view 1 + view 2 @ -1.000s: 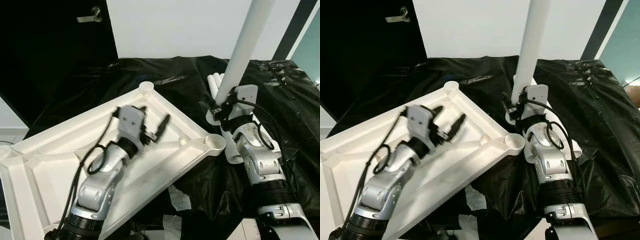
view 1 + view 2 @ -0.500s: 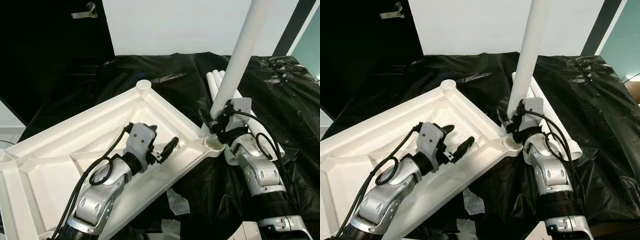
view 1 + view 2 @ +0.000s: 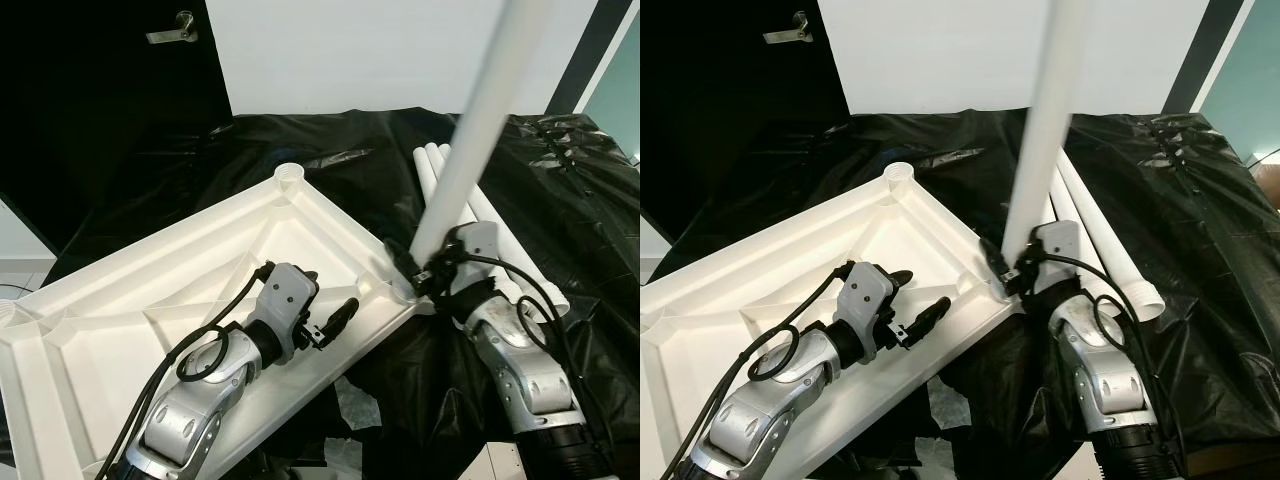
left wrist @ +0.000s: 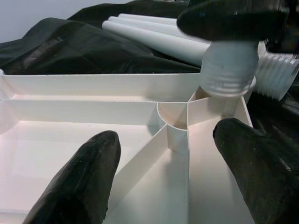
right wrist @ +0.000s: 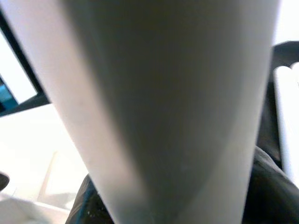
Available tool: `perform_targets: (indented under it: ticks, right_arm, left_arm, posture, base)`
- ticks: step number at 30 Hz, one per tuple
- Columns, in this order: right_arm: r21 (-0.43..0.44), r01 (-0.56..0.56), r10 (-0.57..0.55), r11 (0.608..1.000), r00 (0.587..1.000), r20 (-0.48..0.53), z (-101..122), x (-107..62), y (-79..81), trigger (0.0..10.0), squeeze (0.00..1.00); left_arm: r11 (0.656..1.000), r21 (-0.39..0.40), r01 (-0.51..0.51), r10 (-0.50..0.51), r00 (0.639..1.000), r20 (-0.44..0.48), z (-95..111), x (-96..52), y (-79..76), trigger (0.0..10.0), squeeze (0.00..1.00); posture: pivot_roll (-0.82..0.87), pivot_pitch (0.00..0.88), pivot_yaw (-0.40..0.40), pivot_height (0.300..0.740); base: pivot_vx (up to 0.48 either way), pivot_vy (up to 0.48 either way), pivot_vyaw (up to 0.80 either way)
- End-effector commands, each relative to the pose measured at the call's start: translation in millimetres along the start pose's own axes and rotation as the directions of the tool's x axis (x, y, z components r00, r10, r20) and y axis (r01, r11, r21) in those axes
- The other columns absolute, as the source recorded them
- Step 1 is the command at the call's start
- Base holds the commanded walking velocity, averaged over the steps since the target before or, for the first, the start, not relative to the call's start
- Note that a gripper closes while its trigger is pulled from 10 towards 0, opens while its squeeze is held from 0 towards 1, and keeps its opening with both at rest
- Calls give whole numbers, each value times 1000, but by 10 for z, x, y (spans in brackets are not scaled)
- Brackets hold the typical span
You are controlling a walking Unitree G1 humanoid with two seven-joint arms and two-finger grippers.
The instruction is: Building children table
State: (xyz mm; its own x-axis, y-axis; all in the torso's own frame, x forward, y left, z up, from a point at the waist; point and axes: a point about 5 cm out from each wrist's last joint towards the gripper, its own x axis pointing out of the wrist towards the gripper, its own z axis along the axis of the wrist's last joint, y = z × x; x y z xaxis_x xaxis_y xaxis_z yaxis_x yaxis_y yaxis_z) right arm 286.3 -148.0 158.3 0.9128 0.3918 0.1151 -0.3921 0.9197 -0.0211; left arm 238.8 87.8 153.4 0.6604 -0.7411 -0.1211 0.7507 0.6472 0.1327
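A white plastic table top [image 3: 150,290] lies upside down on black sheeting, ribs and corner sockets facing up. My right gripper [image 3: 415,275] is shut on a long white table leg [image 3: 470,140], held nearly upright. The leg's threaded end [image 4: 229,70] hovers just over the near right corner socket [image 4: 205,100]. My left gripper [image 3: 330,315] is open, hovering over the top's inner ribs just short of that corner. Its black fingertips [image 4: 77,184] frame the socket in the left wrist view. The right wrist view has the leg [image 5: 163,107] pressed close against the camera.
Spare white legs [image 3: 480,215] lie side by side on the black sheeting [image 3: 560,180] behind my right arm. A far corner socket [image 3: 290,176] stands by a dark door [image 3: 100,90]. White paper scraps [image 3: 355,405] lie below the table top's near edge.
My right gripper brought the leg's lower end down and leftward toward the corner socket. My left gripper slid toward the same corner, staying open.
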Motion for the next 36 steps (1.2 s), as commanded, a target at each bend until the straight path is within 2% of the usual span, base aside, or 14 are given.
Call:
perform_targets:
  ticks: [1, 3, 9, 11, 14, 21, 29, 36]
  right_arm:
    - [99, 89, -76, 991, 989, -124, -231, -53, -116, 10000, 0]
    - [151, 131, -111, 980, 984, -138, -229, -23, -180, 10000, 0]
    - [136, 125, -105, 983, 984, -143, -225, 12, -191, 10000, 0]
    - [113, 89, -72, 990, 986, -149, -227, 29, -155, 10000, 0]
    - [-13, -62, 59, 998, 983, -173, -267, 28, -8, 10000, 0]
    - [-95, -161, 140, 982, 971, -196, -329, -29, 56, 10000, 0]
    - [-82, -196, 176, 977, 962, -211, -477, -95, -24, 10000, 0]
    - [-62, -326, 305, 943, 925, -226, -549, -89, 9, 10000, 0]
  left_arm:
    - [995, 13, 96, -96, 995, -20, -8, -3, -51, 10000, 0]
    - [996, 13, 93, -93, 996, -19, 1, 8, -50, 10000, 0]
    - [996, 17, 88, -88, 996, -20, 2, 20, -44, 10000, 0]
    - [996, 24, 84, -83, 996, -30, -11, 24, -40, 10000, 0]
    - [997, 25, 77, -76, 996, -37, -23, 31, -41, 10000, 0]
    - [997, 27, 73, -73, 997, -33, -10, 31, -33, 10000, 0]
    - [997, 36, 74, -73, 997, -31, 6, 23, -22, 10000, 0]
    - [995, 41, 95, -94, 995, -31, 25, 28, -37, 10000, 0]
  posture:
    - [63, 95, 37, 740]
    - [60, 91, 38, 740]
    - [59, 89, 38, 740]
    - [56, 86, 36, 740]
    - [57, 77, 32, 740]
    - [59, 71, 35, 740]
    - [59, 64, 43, 740]
    - [56, 60, 51, 740]
  base:
    - [0, 0, 0]
    - [0, 0, 0]
    - [0, 0, 0]
    - [0, 0, 0]
    - [0, 0, 0]
    - [0, 0, 0]
    - [0, 0, 0]
    - [0, 0, 0]
